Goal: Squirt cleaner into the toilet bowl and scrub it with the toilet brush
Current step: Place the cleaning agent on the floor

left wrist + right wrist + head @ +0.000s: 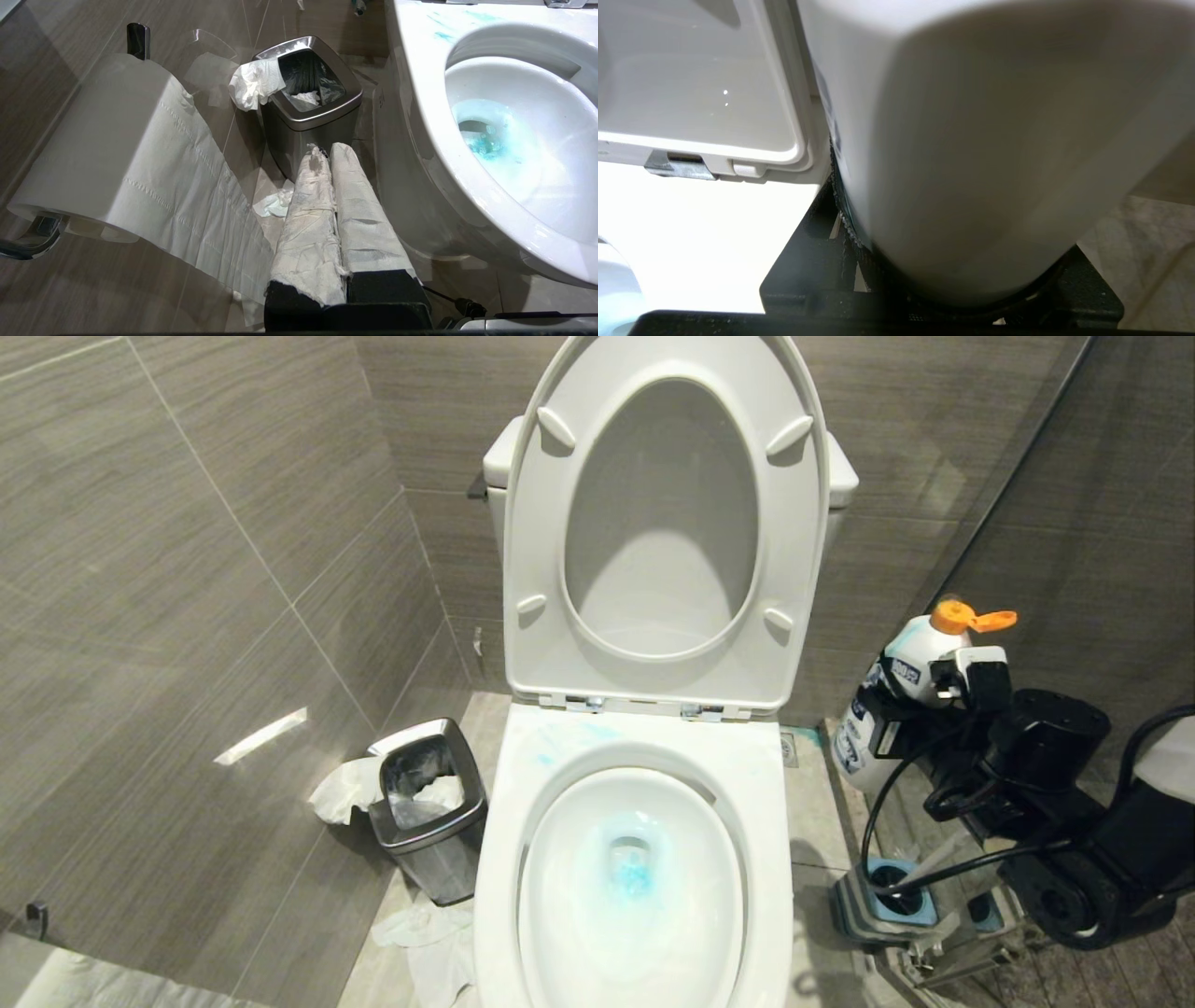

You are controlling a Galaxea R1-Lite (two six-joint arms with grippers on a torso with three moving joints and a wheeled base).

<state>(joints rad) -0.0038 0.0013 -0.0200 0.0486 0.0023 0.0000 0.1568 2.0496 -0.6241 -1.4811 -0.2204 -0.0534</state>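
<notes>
Right gripper point(920, 695) around cleaner bottle point(901, 677)

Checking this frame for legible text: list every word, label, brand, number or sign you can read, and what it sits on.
Nothing can be read for certain.
Cleaner bottle, held in the right gripper: blue label patches with white lettering, too blurred to read.
Same bottle in the right wrist view: only a dark label edge shows, unreadable.
Toilet bowl, waste bin, toilet paper roll: no text visible.
</notes>
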